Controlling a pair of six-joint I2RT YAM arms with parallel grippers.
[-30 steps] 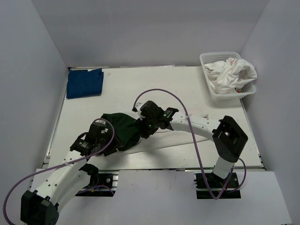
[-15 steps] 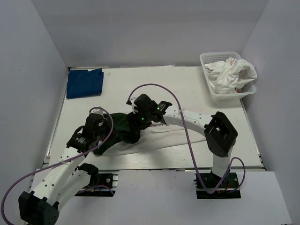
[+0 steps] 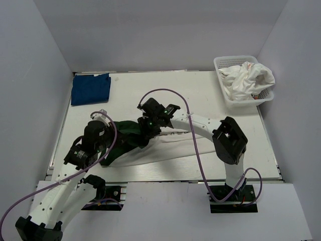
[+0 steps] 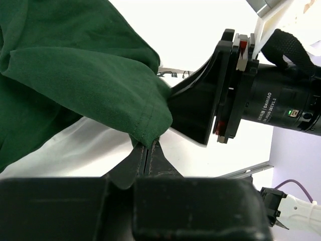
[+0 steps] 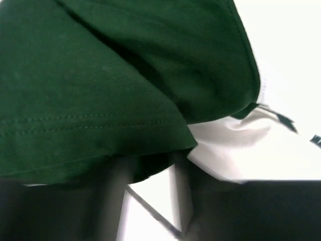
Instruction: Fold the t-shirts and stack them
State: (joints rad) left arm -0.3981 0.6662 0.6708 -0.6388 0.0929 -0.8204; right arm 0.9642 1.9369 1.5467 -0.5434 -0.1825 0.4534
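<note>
Left tool [image 4: 146,150] clamped on green sleeve hem of t-shirt [image 4: 75,85], right tool [image 5: 149,173] jaws apart beneath green cloth

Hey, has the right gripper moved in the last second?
Yes. The right gripper has shifted left, away from the basket and toward the folded blue t-shirt.

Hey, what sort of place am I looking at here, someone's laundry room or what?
Probably a robot lab test cell, not a home: plain white walls box in a white table, two cabled robot arms are bolted at its near edge, and a basket holds t-shirts.
</note>
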